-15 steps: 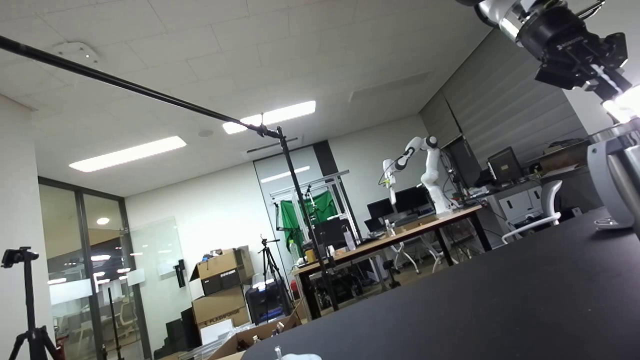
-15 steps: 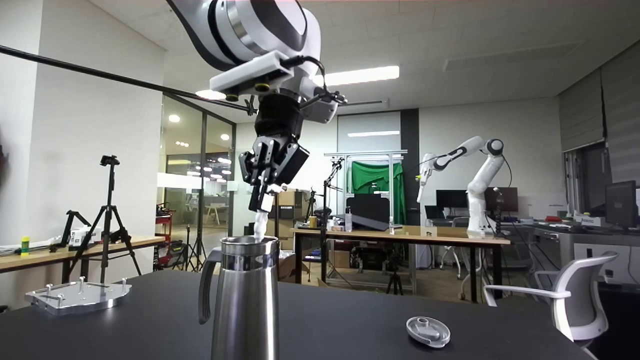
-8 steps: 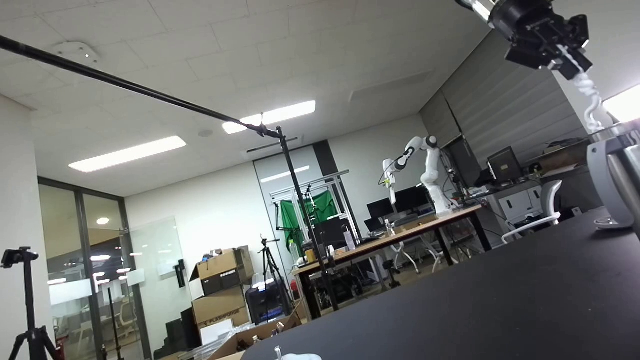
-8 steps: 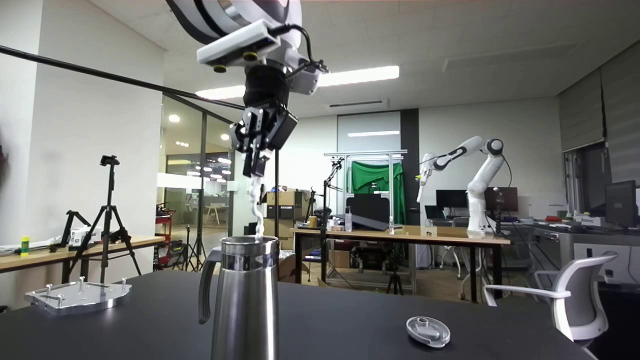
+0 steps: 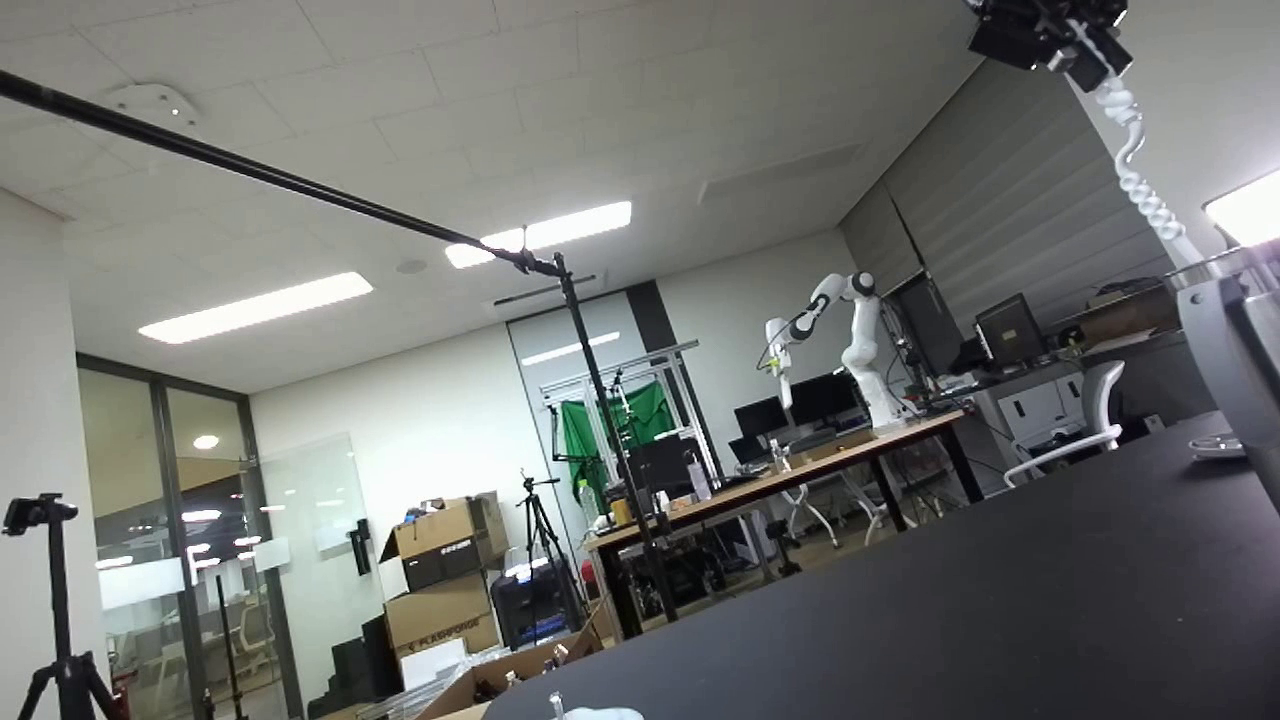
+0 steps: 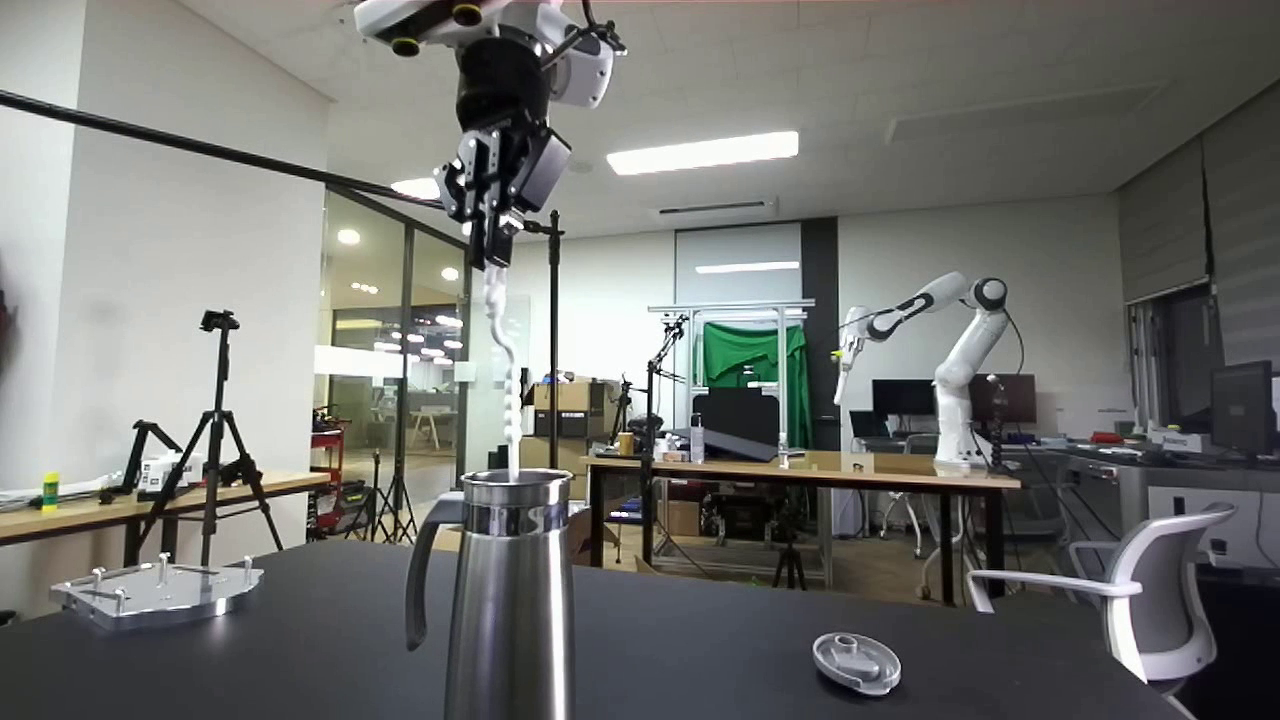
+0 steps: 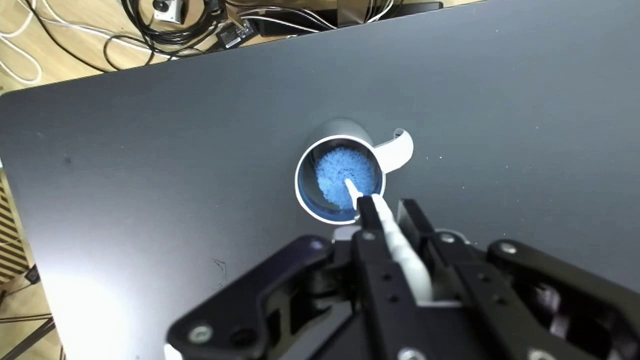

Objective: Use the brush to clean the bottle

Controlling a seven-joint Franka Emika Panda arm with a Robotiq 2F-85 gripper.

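Note:
The bottle (image 6: 512, 610) is a tall steel jug with a grey handle, upright on the black table. It shows partly at the right edge of an exterior view (image 5: 1225, 345) and from above in the wrist view (image 7: 342, 127). The brush has a white twisted handle (image 6: 512, 400), also seen in an exterior view (image 5: 1135, 185). Its blue bristle head (image 7: 345, 172) is inside the bottle. My gripper (image 6: 490, 262) is well above the bottle mouth, its fingers around the upper handle. In the wrist view the handle lies between the fingertips (image 7: 387, 202), against the left finger.
A grey round lid (image 6: 857, 664) lies on the black table (image 6: 700, 640). A clear plate with small posts (image 6: 160, 590) lies on the table's far-left part. The wrist view shows the table edge, with cables (image 7: 175, 30) on the floor beyond. A white chair (image 6: 1160, 590) stands beside the table.
My gripper has risen with the brush, and much more of the handle now shows above the bottle. The bottle has shifted slightly.

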